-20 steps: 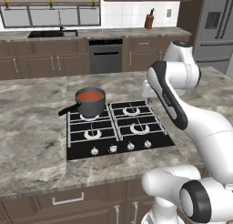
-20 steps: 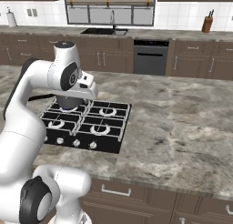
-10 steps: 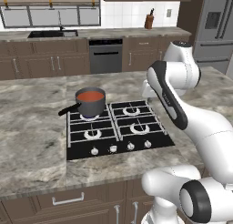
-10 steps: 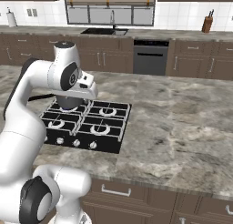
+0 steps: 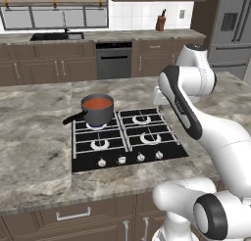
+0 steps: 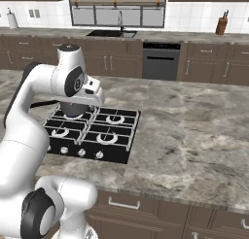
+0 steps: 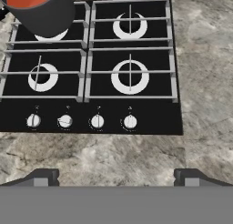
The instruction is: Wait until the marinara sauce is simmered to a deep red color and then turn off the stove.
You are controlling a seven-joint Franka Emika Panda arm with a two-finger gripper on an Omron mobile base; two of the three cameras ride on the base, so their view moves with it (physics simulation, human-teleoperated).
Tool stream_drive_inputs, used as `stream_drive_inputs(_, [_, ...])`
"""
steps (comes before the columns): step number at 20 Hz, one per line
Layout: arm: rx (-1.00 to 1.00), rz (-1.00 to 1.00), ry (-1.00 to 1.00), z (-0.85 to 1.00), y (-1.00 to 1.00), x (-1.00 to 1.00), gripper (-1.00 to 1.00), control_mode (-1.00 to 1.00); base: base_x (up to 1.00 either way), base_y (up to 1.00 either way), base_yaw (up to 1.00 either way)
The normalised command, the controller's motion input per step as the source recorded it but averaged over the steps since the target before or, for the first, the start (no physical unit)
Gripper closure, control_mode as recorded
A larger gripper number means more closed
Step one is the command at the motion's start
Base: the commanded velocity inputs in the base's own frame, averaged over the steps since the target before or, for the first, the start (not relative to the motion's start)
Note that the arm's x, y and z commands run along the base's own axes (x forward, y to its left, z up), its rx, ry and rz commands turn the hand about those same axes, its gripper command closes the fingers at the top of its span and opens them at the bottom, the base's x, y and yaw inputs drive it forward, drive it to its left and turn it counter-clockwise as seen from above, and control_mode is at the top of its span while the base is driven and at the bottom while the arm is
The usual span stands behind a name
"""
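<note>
From the left base view, reading left to right, a dark grey saucepan (image 5: 97,110) is sitting on the rear left burner of the stove (image 5: 125,139), its black handle pointing out to the left over the edge of the cooktop. The marinara sauce (image 5: 97,103) inside it is showing as a smooth, flat disc of orange-red, ringed by the pan's dark rim, with no lumps or bubbles that I can make out. The stove itself is a flat black square sunk into the mottled grey stone island counter (image 5: 34,152), carrying 4 silver ring burners under light grey grates; the other 3 burners are standing bare. Along its near edge a row of 4 small silver knobs (image 5: 130,158) is running left to right. In my hand view I am looking down on the cooktop from above the near counter, with the saucepan and its red sauce at the upper left corner and the knobs in a line below the burners. My gripper (image 7: 116,177) is hanging over the bare stone just in front of the knobs, its fingers (image 7: 43,176) spread wide apart and holding nothing.
</note>
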Motion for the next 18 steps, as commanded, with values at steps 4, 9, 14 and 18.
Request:
stream_drive_inputs(4, [0.0,0.0,0.0,0.0,0.0,0.0,-1.0,-1.0,0.0,0.0,0.0])
stream_drive_inputs(9, [0.0,0.0,0.0,0.0,0.0,0.0,-1.0,-1.0,0.0,0.0,0.0])
stream_drive_inputs(14, [0.0,0.0,0.0,0.0,0.0,0.0,-1.0,-1.0,0.0,0.0,0.0])
stream_drive_inputs(18, [0.0,0.0,0.0,0.0,0.0,0.0,-1.0,-1.0,0.0,0.0,0.0])
